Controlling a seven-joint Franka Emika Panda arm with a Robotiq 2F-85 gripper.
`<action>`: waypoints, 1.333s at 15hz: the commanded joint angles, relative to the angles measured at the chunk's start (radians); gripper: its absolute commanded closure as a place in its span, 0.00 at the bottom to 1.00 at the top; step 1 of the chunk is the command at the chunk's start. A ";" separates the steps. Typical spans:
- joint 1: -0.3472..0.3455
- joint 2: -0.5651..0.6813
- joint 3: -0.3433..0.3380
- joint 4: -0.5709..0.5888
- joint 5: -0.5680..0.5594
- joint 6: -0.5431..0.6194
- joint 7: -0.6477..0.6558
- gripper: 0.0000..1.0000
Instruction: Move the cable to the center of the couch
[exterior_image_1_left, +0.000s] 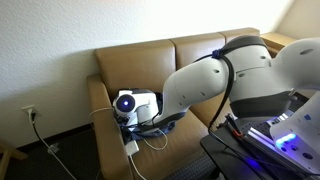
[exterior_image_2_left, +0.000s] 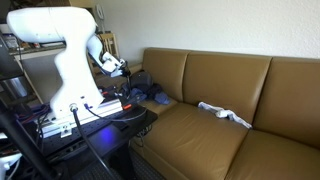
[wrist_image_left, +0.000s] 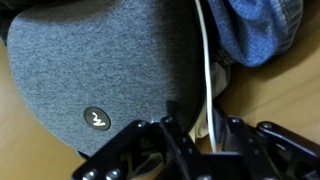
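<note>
Over the grey pouch (wrist_image_left: 90, 70) on the couch (wrist_image_left: 282, 112), white cable (wrist_image_left: 208, 80) running between the parted fingers (wrist_image_left: 172, 140)

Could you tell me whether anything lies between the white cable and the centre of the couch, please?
Yes: a crumpled white cloth-like item lies on the middle seat of the tan leather couch, and a pair of blue jeans sits beside the thin white cable.
</note>
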 joint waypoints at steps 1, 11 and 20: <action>-0.052 0.001 0.058 0.032 -0.012 -0.022 -0.004 0.93; -0.272 -0.265 0.250 -0.145 0.089 0.072 -0.145 0.99; -0.482 -0.602 0.357 -0.539 0.216 0.333 -0.080 0.99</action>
